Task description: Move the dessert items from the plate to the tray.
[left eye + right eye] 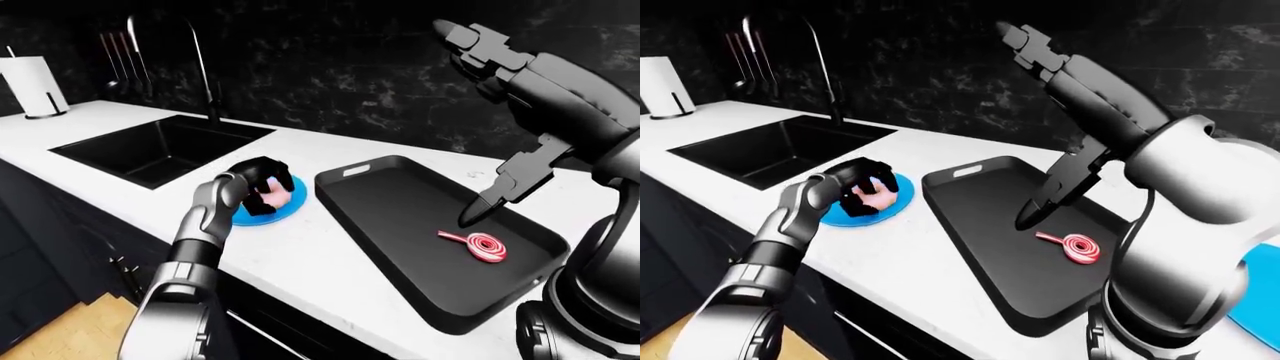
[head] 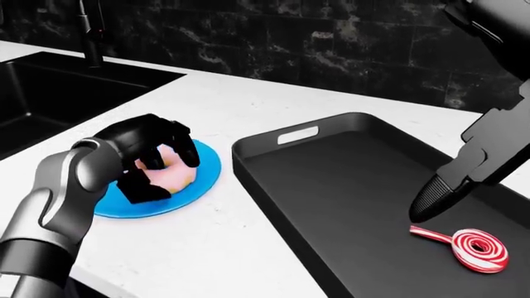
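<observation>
My left hand [image 2: 147, 158] curls its black fingers [image 2: 184, 149] down around the pink doughnut [image 2: 168, 166] on the blue plate [image 2: 197, 180].
The doughnut is pale pink, ring-shaped, mostly hidden under my palm, lying on the plate just left of the black tray [image 2: 331, 186]. My left forearm reaches in from the lower left, wrist bent downward. My right hand [image 1: 490, 49] is raised high, fingers spread, above the tray, where a red-and-white lollipop [image 2: 472, 247] lies.
</observation>
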